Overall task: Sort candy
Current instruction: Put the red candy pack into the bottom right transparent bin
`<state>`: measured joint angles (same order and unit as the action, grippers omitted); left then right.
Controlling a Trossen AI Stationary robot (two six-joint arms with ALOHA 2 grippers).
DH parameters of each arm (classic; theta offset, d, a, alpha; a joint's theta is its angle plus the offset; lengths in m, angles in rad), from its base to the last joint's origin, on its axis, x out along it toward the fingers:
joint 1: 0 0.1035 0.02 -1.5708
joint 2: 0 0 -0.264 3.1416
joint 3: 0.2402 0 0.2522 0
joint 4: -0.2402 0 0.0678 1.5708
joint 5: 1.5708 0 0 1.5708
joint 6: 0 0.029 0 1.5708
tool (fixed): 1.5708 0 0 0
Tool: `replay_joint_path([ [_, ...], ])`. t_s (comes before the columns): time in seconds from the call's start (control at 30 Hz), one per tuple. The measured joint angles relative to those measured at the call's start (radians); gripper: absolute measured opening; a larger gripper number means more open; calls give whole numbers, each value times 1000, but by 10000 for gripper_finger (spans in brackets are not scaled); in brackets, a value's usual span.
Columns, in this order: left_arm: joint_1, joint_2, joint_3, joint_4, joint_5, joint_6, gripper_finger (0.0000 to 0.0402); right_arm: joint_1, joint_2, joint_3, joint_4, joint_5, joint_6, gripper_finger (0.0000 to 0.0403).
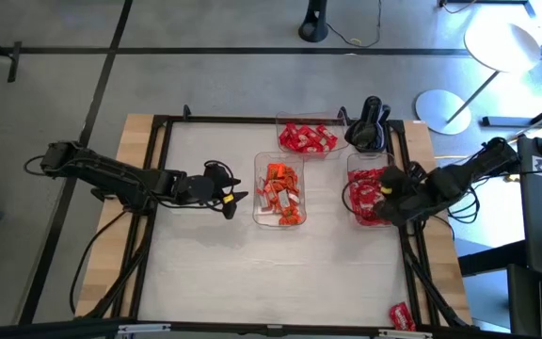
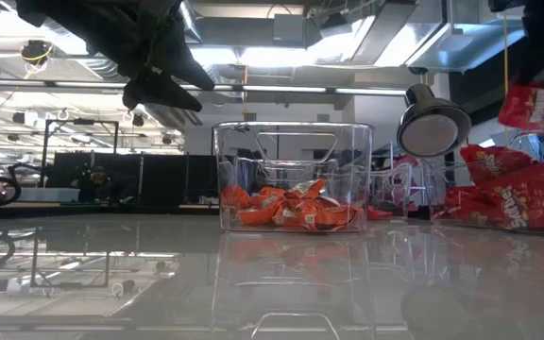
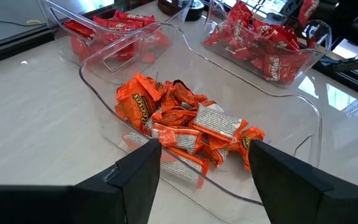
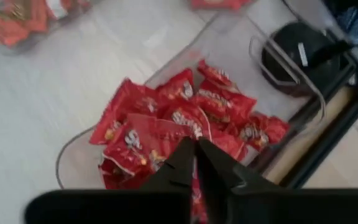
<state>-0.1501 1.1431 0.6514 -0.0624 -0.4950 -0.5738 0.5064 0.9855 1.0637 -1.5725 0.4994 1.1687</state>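
Holding the red packet pinched and clear of the heap is the thing to get right here, I judge: the right fingers (image 4: 194, 163) are closed together with a red wrapper (image 4: 194, 193) showing between and below their tips, so they appear to grip one sweet. They hang directly over the pile of red candy with white marks (image 4: 185, 127) in the right tray (image 1: 350, 179). If this packet belongs there, the fingers should part only when low over the pile, so it drops inside the rim and does not skid onto the tabletop (image 1: 205, 273). If it belongs elsewhere, it should be lifted straight up first, so that no neighbouring packet is dragged along.

Beyond those fingers, past the heap, a dark round stand (image 4: 300, 59) sits just outside the tray's far end, near enough to call for care on any swing that way.

The left fingers (image 3: 204, 168) are partly open and hold nothing. They hover above the tabletop, just beside the near wall of the middle tray (image 3: 303, 112). The orange candy (image 3: 179, 121) lies straight ahead of them, heaped inside that tray. Farther out are the plain red sweets (image 3: 114, 28) in the back tray.

Well away from both arms, a few red packets (image 1: 401, 316) lie at the table's near right edge, outside any tray, still to be sorted.
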Motion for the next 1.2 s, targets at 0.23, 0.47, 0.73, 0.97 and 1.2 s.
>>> replay_joint_path([
  [0.23,0,0,0,0,0,4,233,-37,7,0,1,-119,-48,152],
  [0.47,0,0,0,2,0,-2,233,36,30,0,304,-371,-79,242],
  [0.73,0,0,0,3,0,-2,233,265,231,1,576,-453,-99,248],
  [0.97,-1,0,0,2,0,-5,233,410,450,0,646,-637,-50,237],
  [1.2,-1,0,0,0,0,-16,233,548,606,0,815,-719,-1,237],
])
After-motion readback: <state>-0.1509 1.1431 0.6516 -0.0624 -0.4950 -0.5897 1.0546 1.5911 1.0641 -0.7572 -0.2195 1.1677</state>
